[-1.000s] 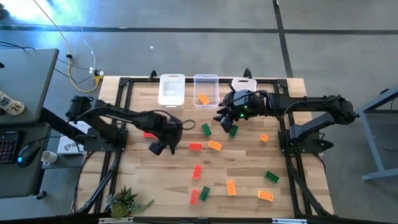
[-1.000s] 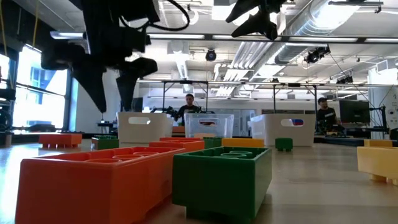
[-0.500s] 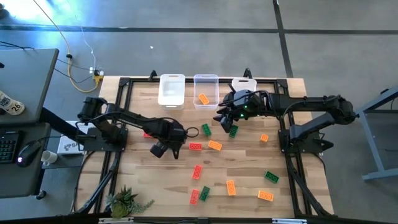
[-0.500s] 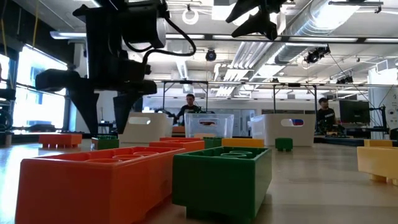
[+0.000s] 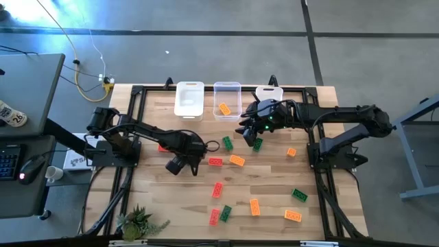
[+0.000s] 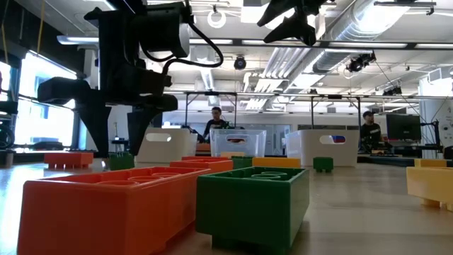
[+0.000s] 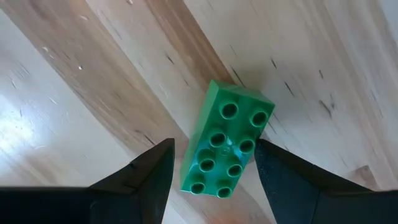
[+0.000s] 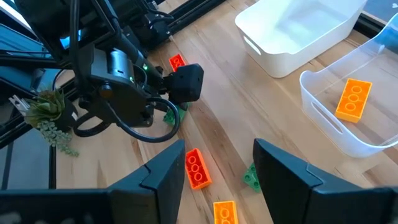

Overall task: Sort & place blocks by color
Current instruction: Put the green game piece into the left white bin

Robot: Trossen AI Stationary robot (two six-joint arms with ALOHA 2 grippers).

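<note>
A green brick [image 7: 227,147] lay studs-up on the wooden table [image 5: 274,185], left of centre, directly under the left gripper [image 7: 211,171], whose fingers [image 7: 146,177] stood spread to either side of it, holding nothing. As hard, light, smooth plastic, it would probably resist squeezing but could skid or twist; pinching its two long flat sides near the middle looked safest. A red brick [image 5: 215,162] and an orange brick [image 5: 237,160] lay just to its right. The right gripper [image 8: 214,171], open and empty, hung near the clear bin [image 5: 227,103] at the far edge, which held one orange block [image 5: 224,109].
</note>
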